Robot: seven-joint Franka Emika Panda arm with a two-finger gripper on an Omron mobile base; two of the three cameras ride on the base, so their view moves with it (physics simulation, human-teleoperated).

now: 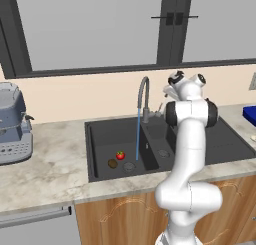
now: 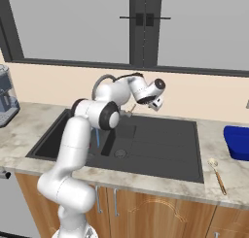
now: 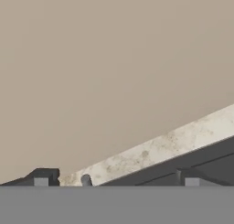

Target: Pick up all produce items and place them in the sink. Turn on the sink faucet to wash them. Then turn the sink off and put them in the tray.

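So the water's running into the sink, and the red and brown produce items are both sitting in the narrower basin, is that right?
Not quite. The water is running from the faucet, but the red item and the brown item lie in the wider basin of the sink, near its drain, as the left base view shows.

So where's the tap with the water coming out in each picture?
Left base view: faucet stands centre, behind the sink, pouring a blue stream.
Right base view: mostly behind the arm; its arch peeks out upper left.
Hand view: can't tell.
Shared landmark: the black sink.
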